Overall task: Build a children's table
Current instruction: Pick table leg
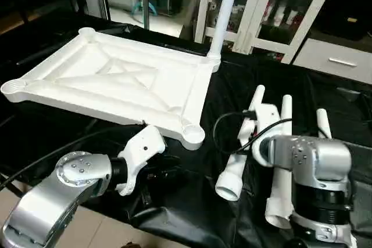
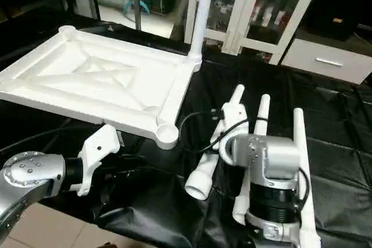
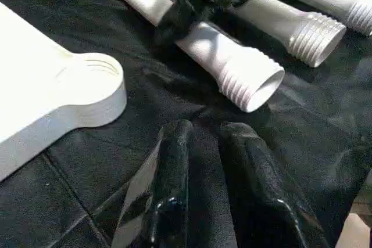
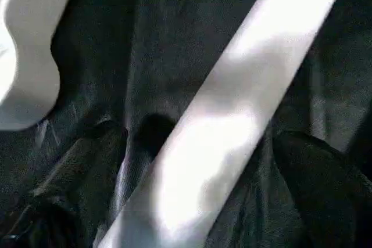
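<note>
Roughly a quarter done — one leg [image 1: 224, 13] stood upright in the top's [image 1: 116, 79] far corner socket at 12 o'clock; three loose legs [image 1: 241, 155] lay on the black worktop [image 1: 232, 85] at 4 o'clock; three sockets unfilled; left claw [image 3: 203, 190] nearly closed, empty; right claw [image 4: 192, 161] wide open, straddling a leg, not yet gripping.

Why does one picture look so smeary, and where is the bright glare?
Right wrist view: the white leg sits very near the lens, so it is soft and washed out, between open fingers. Left wrist view: sharp, with the leg's threaded end crisp. Left eye view: the tabletop glares against black cloth.
</note>
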Available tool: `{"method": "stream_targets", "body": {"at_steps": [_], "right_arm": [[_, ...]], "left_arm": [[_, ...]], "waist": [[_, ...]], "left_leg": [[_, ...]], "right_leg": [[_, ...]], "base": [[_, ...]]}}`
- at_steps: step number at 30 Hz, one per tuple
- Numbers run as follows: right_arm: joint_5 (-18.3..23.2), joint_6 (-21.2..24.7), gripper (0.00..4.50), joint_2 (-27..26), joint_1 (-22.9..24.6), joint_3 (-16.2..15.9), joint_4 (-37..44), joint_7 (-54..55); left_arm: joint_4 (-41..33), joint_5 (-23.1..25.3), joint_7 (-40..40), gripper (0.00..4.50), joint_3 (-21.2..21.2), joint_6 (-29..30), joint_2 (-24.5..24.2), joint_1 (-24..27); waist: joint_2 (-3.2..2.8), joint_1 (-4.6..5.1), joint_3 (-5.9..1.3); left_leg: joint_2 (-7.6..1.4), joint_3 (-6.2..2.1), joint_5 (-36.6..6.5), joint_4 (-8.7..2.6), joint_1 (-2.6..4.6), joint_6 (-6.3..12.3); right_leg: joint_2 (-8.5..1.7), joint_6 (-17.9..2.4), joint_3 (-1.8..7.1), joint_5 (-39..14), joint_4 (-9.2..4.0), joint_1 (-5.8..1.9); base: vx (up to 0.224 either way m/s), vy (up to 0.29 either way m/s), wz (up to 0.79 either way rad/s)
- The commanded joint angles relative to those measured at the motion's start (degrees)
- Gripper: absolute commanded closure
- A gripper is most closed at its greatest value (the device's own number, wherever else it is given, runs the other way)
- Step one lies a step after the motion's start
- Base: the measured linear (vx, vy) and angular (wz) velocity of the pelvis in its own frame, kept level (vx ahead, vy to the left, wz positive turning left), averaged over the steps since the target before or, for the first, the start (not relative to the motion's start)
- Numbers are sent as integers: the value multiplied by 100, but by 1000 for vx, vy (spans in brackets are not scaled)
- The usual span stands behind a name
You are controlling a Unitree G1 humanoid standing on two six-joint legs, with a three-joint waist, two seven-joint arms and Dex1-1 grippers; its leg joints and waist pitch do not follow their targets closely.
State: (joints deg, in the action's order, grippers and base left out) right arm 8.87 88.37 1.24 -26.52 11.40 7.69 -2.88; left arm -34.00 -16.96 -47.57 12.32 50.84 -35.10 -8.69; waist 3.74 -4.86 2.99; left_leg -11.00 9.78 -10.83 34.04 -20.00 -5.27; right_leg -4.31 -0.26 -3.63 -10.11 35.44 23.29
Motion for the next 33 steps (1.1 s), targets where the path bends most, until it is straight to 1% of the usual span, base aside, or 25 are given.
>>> {"method": "stream_targets", "body": {"at_steps": [1, 3, 4, 5, 6, 8, 9, 10, 11, 12, 13, 14, 15, 16, 17, 18, 20, 21, 24, 25, 26, 27, 29, 33], "right_arm": [[20, 24, 6, 65, 82, -10, -77, -49], [60, 47, 6, 112, 171, -113, -168, -148], [61, 49, 6, 113, 175, -116, -171, -151], [68, 49, 6, 132, 204, -150, -200, -168], [65, 43, 6, 147, 248, -165, -234, -160], [65, 39, 34, 138, 257, -137, -262, -147], [65, 37, 34, 134, 257, -128, -267, -146], [65, 29, 42, 119, 257, -94, -288, -141], [65, 28, 42, 88, 253, -29, -320, -134], [66, 28, 65, 79, 252, -8, -329, -134], [69, 33, 74, 51, 247, 55, -356, -136], [48, -10, 80, 56, 262, 106, -420, -149], [36, -32, 87, 66, 269, 109, -435, -145], [33, -55, 103, 58, 281, 131, -449, -135], [33, -55, 103, 58, 281, 131, -449, -135], [36, -79, 123, 51, 288, 160, -465, -124], [58, -97, 126, 16, 277, 251, -495, -116], [59, -104, 135, 5, 274, 266, -500, -111], [46, -171, 171, -6, 253, 326, -549, -87], [38, -201, 171, -21, 243, 358, -565, -74], [35, -219, 179, -26, 240, 371, -572, -70], [35, -219, 198, -26, 240, 371, -572, -70], [36, -230, 205, -27, 240, 378, -576, -69], [33, -313, 245, -48, 235, 439, -590, -51]], "left_arm": [[-141, -56, 10, 341, 81, 42, -28, -79], [-156, -46, 28, 341, 131, 69, -51, -109], [-157, -46, 29, 341, 134, 70, -52, -111], [-162, -46, 40, 341, 149, 75, -55, -112], [-185, -70, 55, 341, 171, 94, -48, -119], [-201, -99, 66, 341, 177, 116, -42, -130], [-202, -101, 67, 341, 176, 118, -42, -132], [-202, -112, 70, 341, 174, 125, -42, -139], [-197, -120, 72, 341, 172, 131, -41, -150], [-194, -123, 74, 341, 171, 132, -41, -155], [-186, -131, 80, 341, 172, 135, -41, -169], [-153, -146, 100, 341, 172, 131, -44, -206], [-144, -150, 104, 341, 173, 129, -46, -216], [-133, -154, 112, 341, 164, 123, -49, -225], [-133, -154, 112, 341, 164, 123, -49, -225], [-121, -154, 125, 341, 156, 115, -49, -238], [-102, -136, 160, 341, 155, 85, -29, -262], [-98, -131, 163, 341, 153, 78, -30, -263], [-104, -149, 168, 341, 157, 77, -37, -272], [-112, -169, 166, 341, 148, 80, -45, -273], [-113, -178, 166, 341, 140, 81, -45, -273], [-113, -178, 166, 341, 140, 81, -45, -273], [-111, -180, 169, 341, 137, 78, -45, -273], [-91, -187, 205, 341, 144, 48, -81, -288]], "waist": [[-20, 23, -304], [-46, 15, -305], [-49, 12, -310], [-8, 19, -306], [-13, 11, -315], [-12, 18, -308], [0, 21, -310], [5, 17, -306], [11, 17, -309], [13, 17, -304], [16, 18, -306], [6, 16, -306], [8, 16, -308], [9, 18, -308], [9, 18, -308], [18, 18, -316], [19, 18, -318], [10, 15, -320], [16, 19, -323], [3, 16, -325], [12, 20, -325], [8, 18, -323], [11, 21, -317], [12, 21, -319]], "left_leg": [[-130, -46, -1152, -487, 48, -593], [-131, -44, -1086, -486, 48, -605], [-131, -42, -1065, -483, 50, -614], [-133, -39, -1065, -487, 40, -622], [-134, -42, -1064, -489, 41, -629], [-133, -44, -1121, -491, 46, -647], [-132, -42, -1150, -488, 47, -646], [-134, -46, -1251, -490, 55, -643], [-132, -46, -1259, -486, 54, -638], [-131, -48, -1304, -489, 55, -636], [-129, -47, -1318, -487, 55, -632], [-129, -55, -1339, -490, 49, -637], [-130, -55, -1352, -492, 53, -641], [-129, -57, -1384, -492, 55, -647], [-129, -57, -1384, -492, 55, -647], [-130, -58, -1369, -490, 55, -643], [-132, -59, -1359, -491, 53, -644], [-130, -60, -1355, -489, 52, -647], [-131, -59, -1346, -488, 54, -648], [-131, -62, -1336, -488, 55, -655], [-129, -57, -1331, -486, 53, -656], [-130, -59, -1335, -488, 53, -658], [-129, -59, -1407, -490, 59, -657], [-127, -62, -1431, -489, 55, -647]], "right_leg": [[-291, -155, 275, -1754, -405, -195], [-290, -163, 277, -1641, -401, -196], [-287, -165, 278, -1581, -397, -195], [-282, -170, 275, -1535, -399, -202], [-290, -179, 274, -1526, -391, -211], [-285, -185, 273, -1569, -395, -204], [-286, -182, 273, -1609, -399, -203], [-295, -159, 273, -1774, -417, -195], [-295, -153, 273, -1795, -419, -196], [-293, -142, 273, -1871, -427, -187], [-293, -135, 274, -1894, -429, -184], [-294, -122, 272, -1931, -430, -187], [-292, -113, 270, -1940, -434, -185], [-290, -100, 268, -1943, -438, -182], [-290, -100, 268, -1943, -438, -182], [-287, -105, 266, -1905, -432, -183], [-289, -118, 267, -1876, -427, -185], [-287, -120, 267, -1862, -425, -186], [-285, -136, 264, -1825, -423, -189], [-288, -146, 264, -1796, -416, -190], [-283, -153, 263, -1772, -418, -190], [-286, -158, 262, -1775, -417, -190], [-283, -150, 262, -1871, -428, -183], [-287, -131, 263, -1927, -434, -183]], "base": [[0, 0, 0], [0, 0, 0], [0, 0, 0], [0, 0, 0], [0, 0, 0], [0, 0, 0], [0, 0, 0], [0, 0, 0], [0, 0, 0], [0, 0, 0], [0, 0, 0], [0, 0, 0], [0, 0, 0], [0, 0, 0], [0, 0, 0], [0, 0, 0], [0, 0, 0], [0, 0, 0], [0, 0, 0], [0, 0, 0], [0, 0, 0], [0, 0, 0], [0, 0, 0], [0, 0, 0]]}}
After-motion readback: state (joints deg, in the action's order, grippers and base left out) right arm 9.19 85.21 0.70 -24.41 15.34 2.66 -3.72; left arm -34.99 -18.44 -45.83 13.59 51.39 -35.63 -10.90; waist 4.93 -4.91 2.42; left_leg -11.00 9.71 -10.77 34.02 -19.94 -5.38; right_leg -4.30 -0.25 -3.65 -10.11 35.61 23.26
